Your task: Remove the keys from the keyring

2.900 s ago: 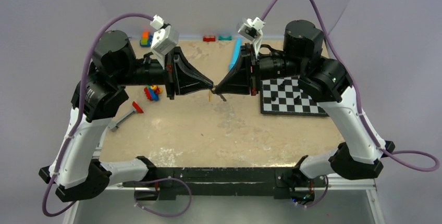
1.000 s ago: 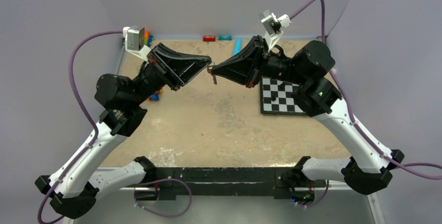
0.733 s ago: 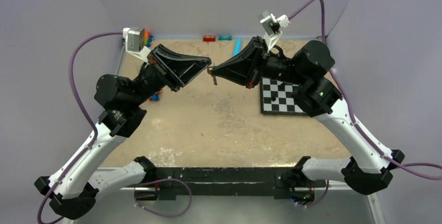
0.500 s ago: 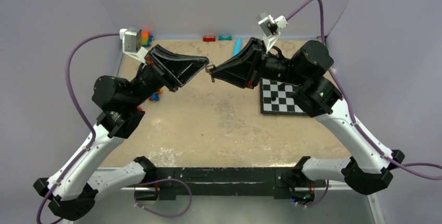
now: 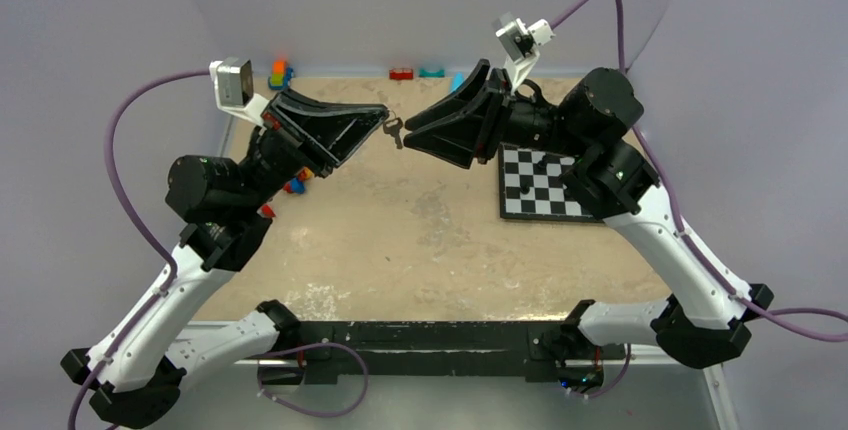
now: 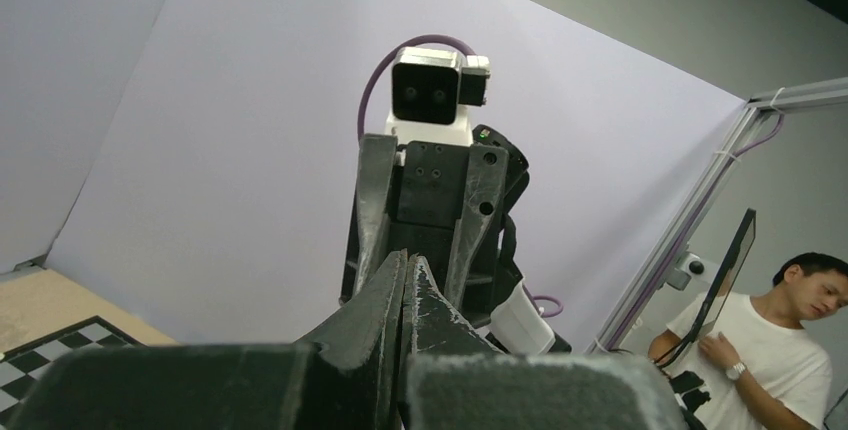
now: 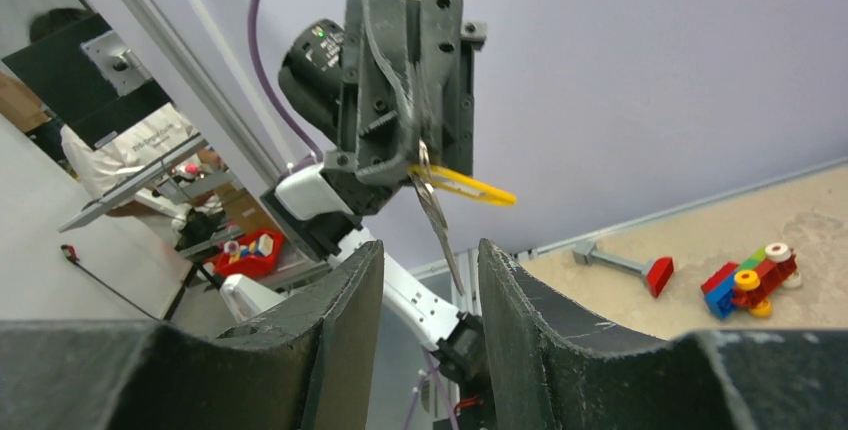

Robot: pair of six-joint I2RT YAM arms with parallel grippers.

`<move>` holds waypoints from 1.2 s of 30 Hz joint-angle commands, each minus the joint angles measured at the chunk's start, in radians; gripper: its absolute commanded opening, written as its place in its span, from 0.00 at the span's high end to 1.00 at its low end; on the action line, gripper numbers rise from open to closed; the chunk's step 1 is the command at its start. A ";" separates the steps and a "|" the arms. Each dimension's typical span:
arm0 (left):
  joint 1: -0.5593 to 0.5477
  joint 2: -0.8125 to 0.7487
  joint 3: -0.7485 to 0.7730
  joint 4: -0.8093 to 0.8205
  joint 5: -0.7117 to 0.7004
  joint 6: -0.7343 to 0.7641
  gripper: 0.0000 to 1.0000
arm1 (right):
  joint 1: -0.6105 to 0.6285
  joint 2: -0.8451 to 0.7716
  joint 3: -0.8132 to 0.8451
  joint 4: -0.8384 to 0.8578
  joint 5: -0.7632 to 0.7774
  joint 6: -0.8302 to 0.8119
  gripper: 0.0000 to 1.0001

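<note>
Above the table (image 5: 420,240), keys (image 5: 394,133) pinched by left hand (image 5: 385,112) (checkerboard (image 5: 545,185), blocks (image 5: 278,73) below)

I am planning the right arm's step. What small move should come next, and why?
Probably ease the open right gripper forward and close it on the hanging silver key blade: the shut left gripper holds the keys just ahead of it.
</note>
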 commanded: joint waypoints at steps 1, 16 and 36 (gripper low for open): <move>0.003 -0.002 -0.009 0.054 -0.020 -0.001 1.00 | 0.003 0.017 0.091 0.035 -0.021 -0.017 0.56; 0.001 0.006 -0.045 0.120 -0.033 -0.040 1.00 | 0.003 0.063 0.112 0.077 -0.015 0.013 0.62; 0.001 -0.003 -0.059 0.111 -0.041 -0.026 1.00 | 0.003 0.078 0.131 0.095 -0.025 0.025 0.72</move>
